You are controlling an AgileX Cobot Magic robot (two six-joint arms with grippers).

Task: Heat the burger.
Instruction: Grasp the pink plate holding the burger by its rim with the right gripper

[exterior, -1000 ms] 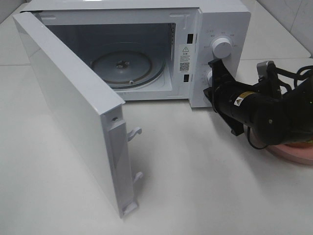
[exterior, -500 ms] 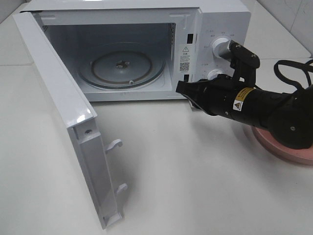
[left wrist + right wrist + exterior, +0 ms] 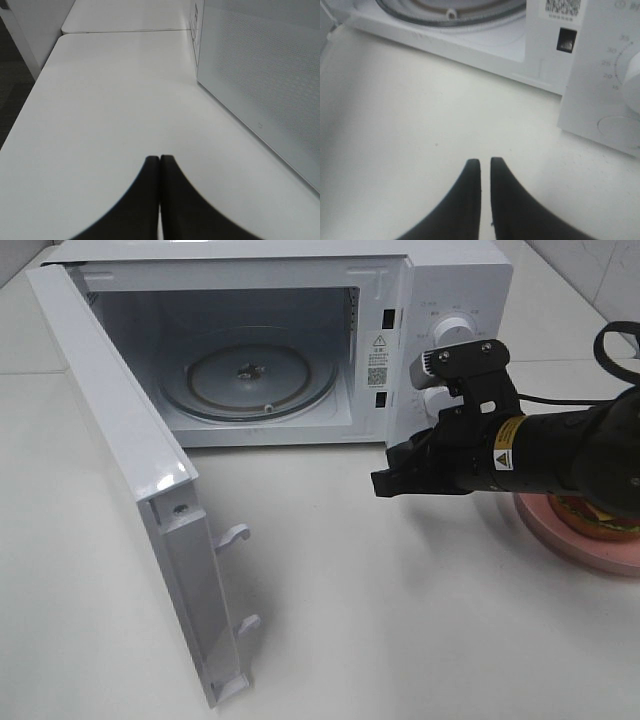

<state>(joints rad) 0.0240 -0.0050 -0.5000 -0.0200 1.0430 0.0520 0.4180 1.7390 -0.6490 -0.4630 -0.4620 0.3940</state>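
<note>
Two hazards stand out. Burger sits on the pink plate at the far right edge of the high view, mostly hidden behind the right arm. The right jaws point the other way, toward the frame's middle, above bare table in front of the microwave. They are barely parted and hold nothing. The left jaws are pressed together, empty, over the table beside what looks like the door's outer face.

To reach the burger, the arm must swing round over the plate. Its bulk could clip the rim or knock the bun off, since the right wrist camera sees none of it now. A slit that narrow cannot take the burger, and widening late would shove it. Afterwards, the door, standing open at the left, narrows the approach to the turntable; a wide carry could strike it.
</note>
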